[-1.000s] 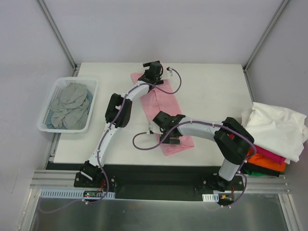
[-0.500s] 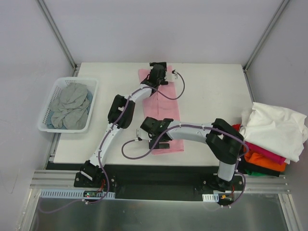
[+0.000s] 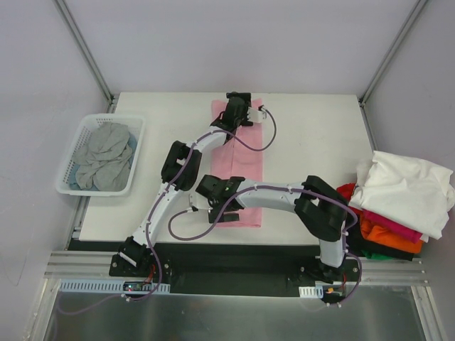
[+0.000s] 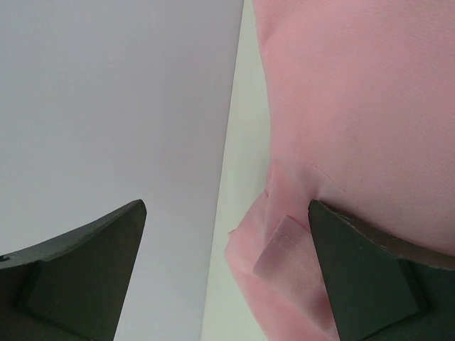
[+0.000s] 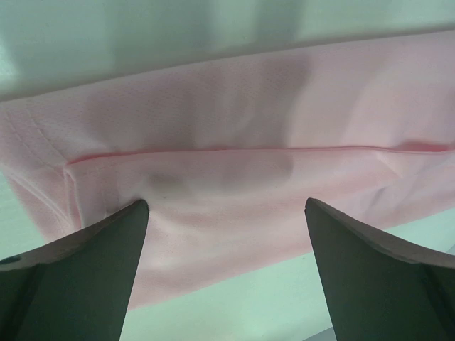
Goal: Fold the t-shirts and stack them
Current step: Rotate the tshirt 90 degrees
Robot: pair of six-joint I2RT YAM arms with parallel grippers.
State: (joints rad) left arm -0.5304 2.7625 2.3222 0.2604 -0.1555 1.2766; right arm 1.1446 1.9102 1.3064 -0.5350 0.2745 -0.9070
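Observation:
A light pink t-shirt [image 3: 242,163], folded into a long narrow strip, lies front to back on the white table [image 3: 313,142]. My left gripper [image 3: 238,110] is at the strip's far end, at the table's back edge. Its jaws stand open in the left wrist view [image 4: 227,234], with a folded pink corner [image 4: 284,249] beside the right finger. My right gripper [image 3: 220,204] is low over the near end, open [image 5: 227,213], with pink cloth [image 5: 234,170] spread under and between the fingers. Grey t-shirts [image 3: 103,158] fill the basket.
The white lattice basket [image 3: 92,118] stands at the table's left edge. At the right edge is a pile with a white shirt [image 3: 409,188] on top of magenta [image 3: 398,227], orange [image 3: 387,239] and black [image 3: 377,251] ones. Slanted metal poles rise at both back corners.
The pink strip has swung from a slant to lying straight front to back. My left gripper shifted right along the far edge, and my right gripper shifted left at the near end.

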